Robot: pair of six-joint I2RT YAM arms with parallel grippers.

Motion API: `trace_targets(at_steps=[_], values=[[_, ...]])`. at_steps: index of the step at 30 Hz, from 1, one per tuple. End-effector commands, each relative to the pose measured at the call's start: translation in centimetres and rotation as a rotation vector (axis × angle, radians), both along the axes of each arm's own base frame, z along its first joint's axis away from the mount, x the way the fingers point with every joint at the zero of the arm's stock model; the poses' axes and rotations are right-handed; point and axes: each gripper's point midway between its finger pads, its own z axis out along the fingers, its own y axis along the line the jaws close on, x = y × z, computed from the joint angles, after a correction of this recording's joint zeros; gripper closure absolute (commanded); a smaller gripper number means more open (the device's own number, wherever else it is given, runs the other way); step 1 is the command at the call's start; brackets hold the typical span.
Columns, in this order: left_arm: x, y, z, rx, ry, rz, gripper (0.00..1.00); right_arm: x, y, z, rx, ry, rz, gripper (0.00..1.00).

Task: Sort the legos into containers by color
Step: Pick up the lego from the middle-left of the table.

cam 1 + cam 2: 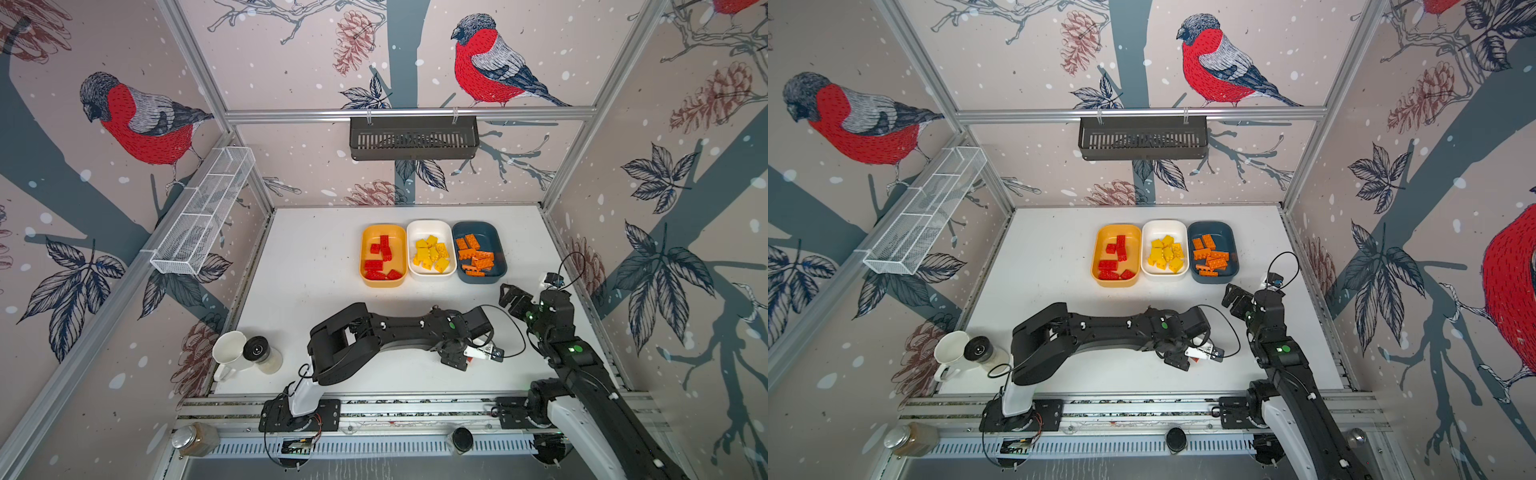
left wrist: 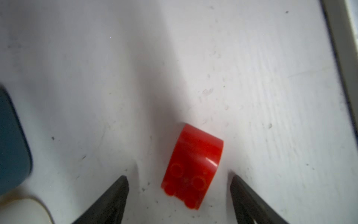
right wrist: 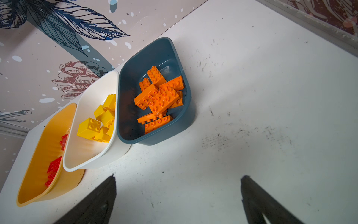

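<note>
**Sorting by color, late stage; top and wrist views.** Three trays stand side by side in a row toward 12 o'clock on the desk (image 1: pixel 311 270). The yellow-orange tray (image 1: pixel 382 227) holds red bricks (image 1: pixel 380 259), the white tray (image 1: pixel 428 222) holds yellow bricks (image 1: pixel 432 253), and the teal tray (image 1: pixel 494 237) holds orange bricks (image 1: pixel 478 257). One red brick (image 2: pixel 191 166) lies loose on the desk toward 5 o'clock of that row, directly under the left arm's wrist. The left fingers (image 2: pixel 116 195) stand apart, one on each side of this brick, and hold nothing. Neither finger touches the brick, which sits off-centre in the gap, closer to one finger than to the other. Its long axis runs roughly along the fingers' reach, slightly skewed, so the fingers face its two long sides and span its short width. Its upper face is rounded and glossy. The right fingers (image 3: pixel 96 203) are spread wide and empty over bare desk just off the teal tray's 5 o'clock corner, well apart from the loose brick, so the left arm is plainly the nearer. The likely next move is a squeeze across the short width, where the skew and the smooth curved face may let the brick twist. From that grasp, the yellow-orange tray lies at about 11 o'clock.
</note>
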Motion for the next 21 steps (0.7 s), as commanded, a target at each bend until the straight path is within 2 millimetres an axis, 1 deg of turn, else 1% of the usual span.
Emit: trace_targets(at_steps=[1,4,5,6,9,11,12,14,15,18,21], values=[[-0.6,0.9,-1.4,0.08,0.025,-0.041,0.22,0.2,-0.2,0.5,-0.024,-0.018,0.0,0.01],[-1.2,1.1,-2.2,0.096,0.057,-0.038,0.23,0.2,-0.2,0.4,-0.026,-0.016,-0.001,0.01],[-1.5,1.1,-2.3,0.092,0.075,-0.043,0.25,0.2,-0.2,0.5,-0.025,-0.019,-0.002,0.01],[-1.8,1.0,-2.6,0.09,0.096,-0.047,0.28,0.2,-0.2,0.4,-0.023,-0.019,-0.003,0.0],[-2.4,0.5,-3.3,0.092,0.145,-0.05,0.42,0.2,-0.2,0.4,-0.021,-0.017,-0.004,0.01],[-2.2,0.3,-3.3,0.086,0.16,-0.04,0.44,0.1,-0.3,0.5,-0.023,-0.018,-0.005,0.01],[-2.1,0.3,-3.1,0.079,0.168,-0.033,0.48,0.1,-0.3,0.6,-0.023,-0.02,-0.005,0.01],[-1.5,0.4,-2.2,0.054,0.188,-0.002,0.59,0.2,-0.4,0.8,-0.029,-0.021,-0.006,0.0],[-1.0,0.5,-1.6,0.034,0.197,0.019,0.63,0.2,-0.4,0.9,-0.033,-0.023,-0.008,0.0],[1.3,1.0,1.1,-0.075,0.228,0.11,0.69,0.3,-0.5,1.1,-0.038,-0.027,-0.011,0.01],[3.2,2.0,3.3,-0.179,0.228,0.176,0.72,0.5,-0.5,1.2,-0.037,-0.034,-0.014,0.0]])
